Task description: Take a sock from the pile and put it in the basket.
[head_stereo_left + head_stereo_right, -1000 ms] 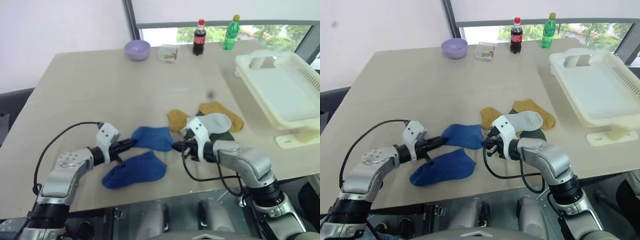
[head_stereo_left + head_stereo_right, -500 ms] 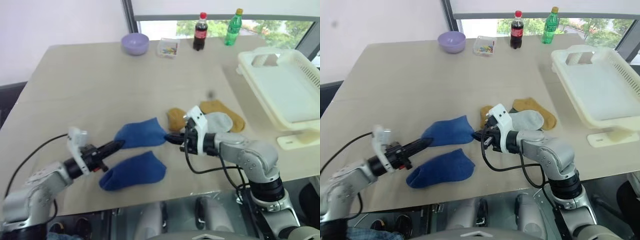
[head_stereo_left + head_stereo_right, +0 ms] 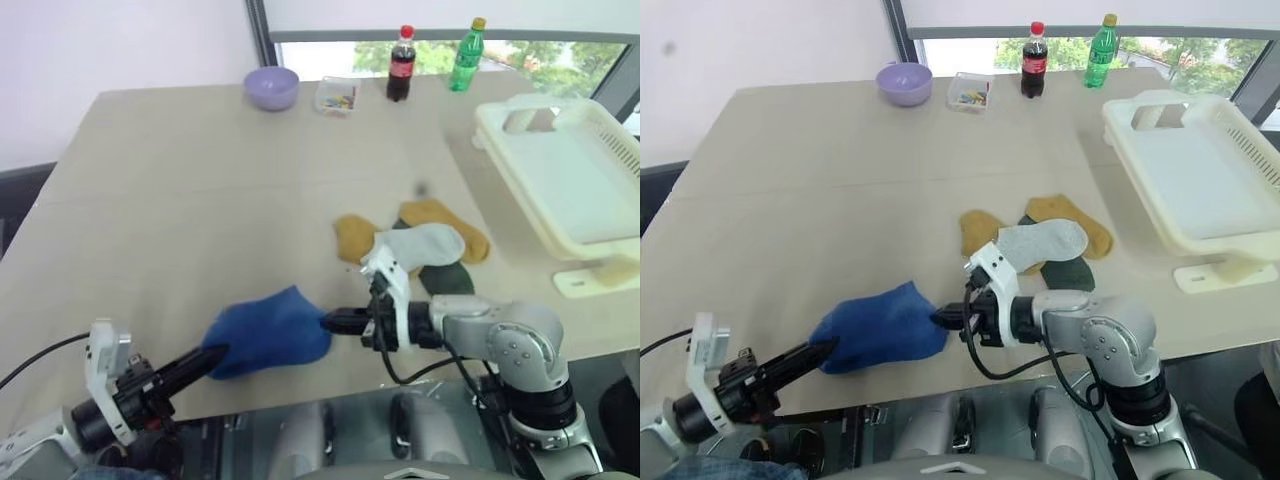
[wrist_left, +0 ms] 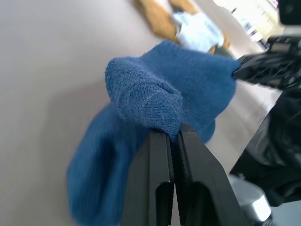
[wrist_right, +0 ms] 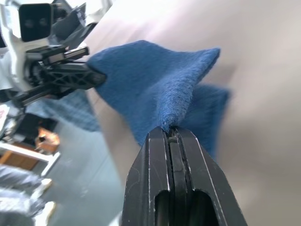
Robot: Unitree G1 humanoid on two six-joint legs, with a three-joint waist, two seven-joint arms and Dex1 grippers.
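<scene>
A blue sock (image 3: 268,335) is stretched between both grippers just above the table's near edge. My left gripper (image 3: 215,357) is shut on its left end, seen close in the left wrist view (image 4: 173,136). My right gripper (image 3: 328,322) is shut on its right end (image 5: 170,132). A second blue sock (image 4: 94,165) lies on the table beneath it, mostly hidden. The pile (image 3: 430,243) of mustard, pale grey and dark green socks lies just behind the right gripper. The cream basket (image 3: 590,225) stands at the far right, with nothing in it.
A lilac bowl (image 3: 271,87), a small clear box (image 3: 336,99), a cola bottle (image 3: 400,64) and a green bottle (image 3: 464,55) line the far edge. Bare tabletop (image 3: 200,200) spreads behind the blue sock.
Both grippers have drawn back toward the near edge, carrying the blue sock with them. It now hangs over the second blue sock instead of lying beyond it.
</scene>
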